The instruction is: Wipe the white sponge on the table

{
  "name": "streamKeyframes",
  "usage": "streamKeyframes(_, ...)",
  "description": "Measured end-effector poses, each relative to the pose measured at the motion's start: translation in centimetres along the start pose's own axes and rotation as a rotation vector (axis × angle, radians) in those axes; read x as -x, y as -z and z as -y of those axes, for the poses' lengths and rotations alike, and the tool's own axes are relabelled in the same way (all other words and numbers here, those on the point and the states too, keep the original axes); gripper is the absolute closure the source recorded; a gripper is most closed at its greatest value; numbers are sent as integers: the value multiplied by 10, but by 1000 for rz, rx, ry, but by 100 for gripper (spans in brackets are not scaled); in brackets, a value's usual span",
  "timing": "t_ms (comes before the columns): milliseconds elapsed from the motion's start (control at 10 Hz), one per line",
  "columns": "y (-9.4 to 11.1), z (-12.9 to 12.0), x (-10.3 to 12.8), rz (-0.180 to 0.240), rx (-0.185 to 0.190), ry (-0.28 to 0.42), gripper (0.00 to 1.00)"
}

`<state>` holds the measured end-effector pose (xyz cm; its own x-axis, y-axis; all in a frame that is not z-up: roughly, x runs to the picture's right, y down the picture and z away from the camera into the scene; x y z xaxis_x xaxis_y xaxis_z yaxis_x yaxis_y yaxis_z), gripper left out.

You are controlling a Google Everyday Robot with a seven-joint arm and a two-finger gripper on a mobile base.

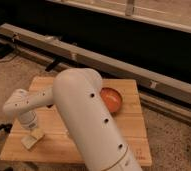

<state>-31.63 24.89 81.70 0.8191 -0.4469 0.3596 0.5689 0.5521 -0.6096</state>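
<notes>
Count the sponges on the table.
1: the white sponge, near the table's near-left corner, held in the end effector there. The robot arm may hide others.

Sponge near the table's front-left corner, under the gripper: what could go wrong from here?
1. The sponge lies close to the front-left edge of the table; a stroke that way could carry it over the edge.
2. The gripper is shut on the sponge from above; a hard drag might pull it loose.
3. The arm hides part of the bowl, so a wide sweep right could bump it unseen.
</notes>
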Motion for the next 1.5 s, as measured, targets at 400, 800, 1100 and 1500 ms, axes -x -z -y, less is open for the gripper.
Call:
streamKeyframes(400, 1, 1, -29, -55, -10, -79, 100)
streamKeyframes(800, 1, 11, -59, -95, -23, -177, 100)
streamKeyframes(1100, 5, 29, -83, -108, -54, -247, 100)
streamKeyframes(1500, 14, 65, -72, -120, -88, -243, 100)
